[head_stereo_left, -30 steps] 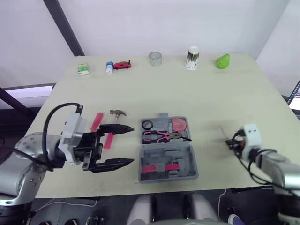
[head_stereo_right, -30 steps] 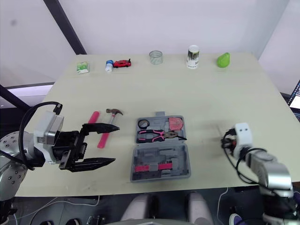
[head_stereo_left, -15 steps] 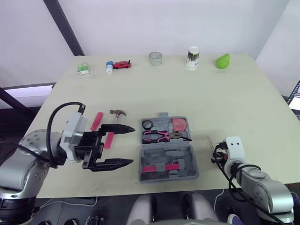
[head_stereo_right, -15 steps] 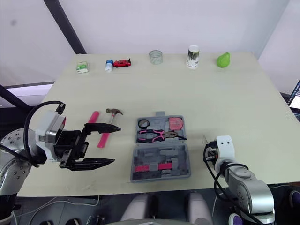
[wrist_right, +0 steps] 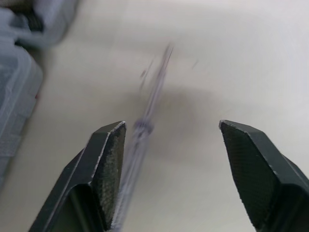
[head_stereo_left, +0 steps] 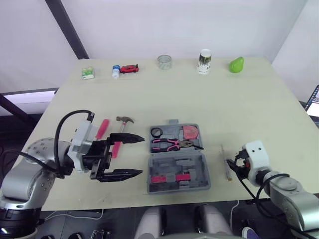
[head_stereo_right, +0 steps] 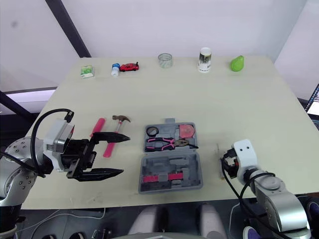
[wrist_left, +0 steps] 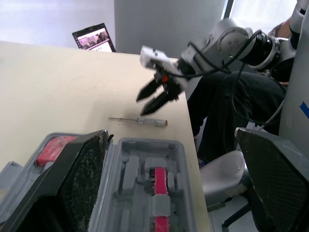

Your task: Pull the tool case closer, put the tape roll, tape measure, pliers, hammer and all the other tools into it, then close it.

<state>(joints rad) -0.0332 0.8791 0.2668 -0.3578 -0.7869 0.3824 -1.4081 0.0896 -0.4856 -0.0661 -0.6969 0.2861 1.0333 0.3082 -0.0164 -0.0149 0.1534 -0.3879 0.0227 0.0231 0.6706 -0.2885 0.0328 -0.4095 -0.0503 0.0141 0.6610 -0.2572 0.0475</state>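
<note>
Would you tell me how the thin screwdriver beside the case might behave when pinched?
Probably stiff and light: the screwdriver is a slim straight rod. Lying flat on the table, it may roll or slip from the open right pincer.

We see a smooth, matt table (head_stereo_left: 239,109), pale like wood. Right by the left pincer (head_stereo_left: 142,155), the tool case (head_stereo_left: 174,164) is dull grey plastic. The hammer (head_stereo_right: 118,125) has a grey metal head. The pincer's pads (wrist_left: 82,169) look black and rough.
</note>
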